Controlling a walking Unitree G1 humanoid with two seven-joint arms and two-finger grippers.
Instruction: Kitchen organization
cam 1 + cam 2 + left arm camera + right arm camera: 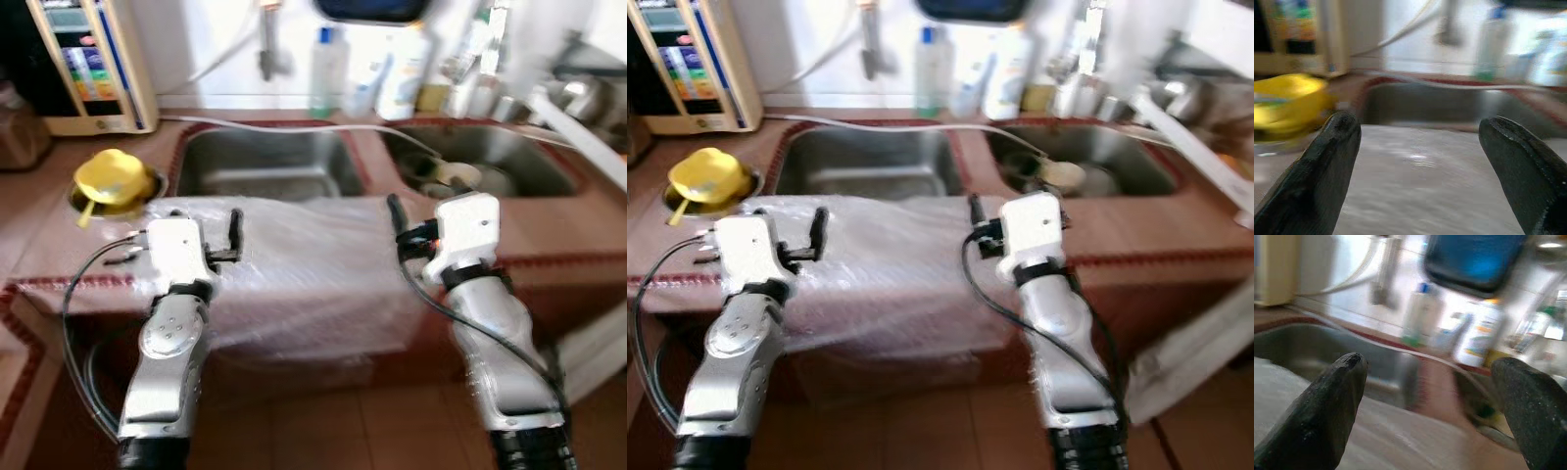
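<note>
Both grippers, left gripper [1418, 161] and right gripper [1430, 401], were held spread and empty above the plastic sheet [313, 264] draped at 12 o'clock before the sink [265, 162], approach judged underway, a descent needed next.

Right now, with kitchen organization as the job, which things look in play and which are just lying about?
In play, likely:
left gripper, open, over the plastic sheet
right gripper, open, at the sheet's other end

Lying about:
yellow cup
bottles behind the sinks
white hose
</note>
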